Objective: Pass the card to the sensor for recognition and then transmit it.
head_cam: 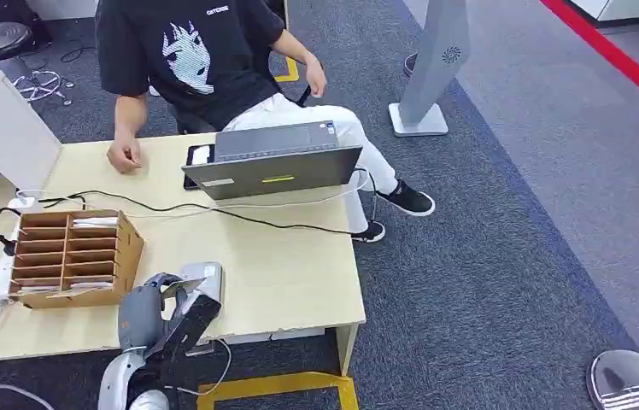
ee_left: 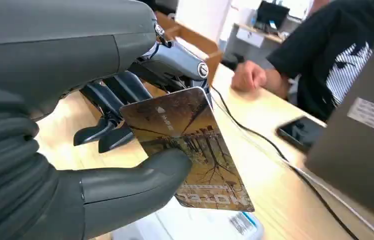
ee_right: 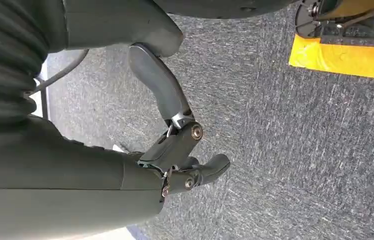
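The robot's left hand [ee_left: 100,145] pinches a thin rectangular plastic card [ee_left: 187,145] between its thick grey thumb and its darker fingers [ee_left: 105,100]; the card's face carries a brown and golden picture of bare trees, a small pale arrow with tiny characters near one short edge, and large pale lettering along the other, which I cannot read; its corners are rounded and it is held tilted, not flat. In the head view the same left hand [head_cam: 155,309] sits at the near edge of the pale wooden table [head_cam: 290,273], with the card [head_cam: 181,284] just above a flat light-grey sensor pad [head_cam: 207,278] that lies on the tabletop; whether card and pad touch cannot be told. Beside the pad stands a brown cardboard organiser with rows of slots [head_cam: 68,256], some holding pale cards; a black cable [head_cam: 239,218] crosses the table between the organiser and an open grey laptop [head_cam: 273,166]; a dark phone [ee_left: 302,132] lies flat near the laptop. A person in a black printed T-shirt [head_cam: 188,51] sits at the far side, one fist resting on the table. The right hand [ee_right: 175,145] hangs over grey carpet [ee_right: 300,150] near a yellow floor strip [ee_right: 345,57]; its fingers are curled inward and grasp nothing.
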You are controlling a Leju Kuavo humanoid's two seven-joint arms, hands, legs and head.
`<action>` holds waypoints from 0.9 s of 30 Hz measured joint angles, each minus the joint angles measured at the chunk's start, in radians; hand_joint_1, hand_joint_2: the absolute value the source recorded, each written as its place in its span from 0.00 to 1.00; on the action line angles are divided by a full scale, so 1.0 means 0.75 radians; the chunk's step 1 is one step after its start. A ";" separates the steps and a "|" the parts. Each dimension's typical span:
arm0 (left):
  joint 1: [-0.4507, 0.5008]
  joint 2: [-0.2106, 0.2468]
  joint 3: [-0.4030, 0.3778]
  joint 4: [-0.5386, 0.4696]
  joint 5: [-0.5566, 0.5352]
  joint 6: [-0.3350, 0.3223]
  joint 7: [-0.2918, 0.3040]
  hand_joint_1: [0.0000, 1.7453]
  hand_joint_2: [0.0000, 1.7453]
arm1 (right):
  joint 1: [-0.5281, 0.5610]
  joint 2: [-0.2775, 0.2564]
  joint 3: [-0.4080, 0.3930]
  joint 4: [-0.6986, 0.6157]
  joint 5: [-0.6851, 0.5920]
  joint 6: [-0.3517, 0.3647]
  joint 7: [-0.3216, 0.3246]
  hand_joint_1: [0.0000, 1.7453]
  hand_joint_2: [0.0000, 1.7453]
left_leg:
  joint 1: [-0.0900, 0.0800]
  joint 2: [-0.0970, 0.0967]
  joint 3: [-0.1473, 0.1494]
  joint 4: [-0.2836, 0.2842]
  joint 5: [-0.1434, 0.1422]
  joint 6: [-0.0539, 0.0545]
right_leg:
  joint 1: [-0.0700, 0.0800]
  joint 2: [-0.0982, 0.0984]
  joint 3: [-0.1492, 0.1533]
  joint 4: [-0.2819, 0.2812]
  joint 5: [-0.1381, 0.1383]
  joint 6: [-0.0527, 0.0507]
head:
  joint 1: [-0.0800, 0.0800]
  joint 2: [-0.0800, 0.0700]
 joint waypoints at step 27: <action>0.042 0.095 0.149 -0.062 -0.054 -0.013 -0.031 1.00 1.00 | 0.000 0.000 0.000 0.002 0.023 -0.004 -0.012 0.00 1.00 | 0.000 0.000 -0.001 0.000 0.001 -0.001 | 0.000 0.000 -0.002 0.001 0.001 -0.001 | 0.000 0.000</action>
